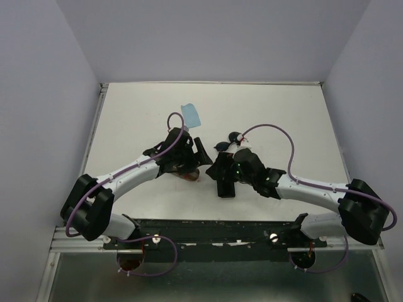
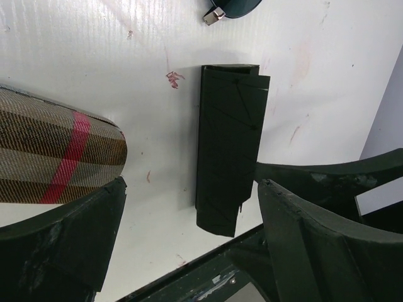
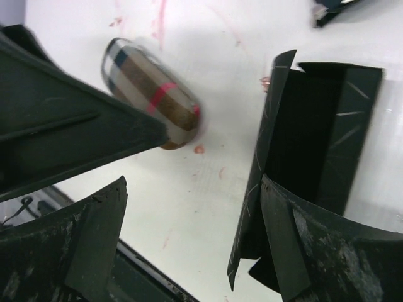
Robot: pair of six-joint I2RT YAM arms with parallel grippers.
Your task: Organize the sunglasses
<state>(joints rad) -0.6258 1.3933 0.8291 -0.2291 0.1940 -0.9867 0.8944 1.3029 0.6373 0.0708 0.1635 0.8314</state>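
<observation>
Beyond the black case (image 2: 228,145) lay the black sunglasses (image 2: 230,7), mostly cropped | probably light, fragile, slick-lensed; grip the frame bridge | left pincer (image 2: 189,207) gaped wide, empty | right pincer (image 3: 192,189) likewise, beside that case

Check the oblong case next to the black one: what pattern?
The plaid case is tan-and-dark check with a red stripe; clearest in the left wrist view.

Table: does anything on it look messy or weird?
Yes, a little. The white table has reddish smudges and streaks on it. In the left wrist view, one small red scribbly mark sits just left of the black case. Fainter spots lie between it and the plaid case. Nothing looks broken.
</observation>
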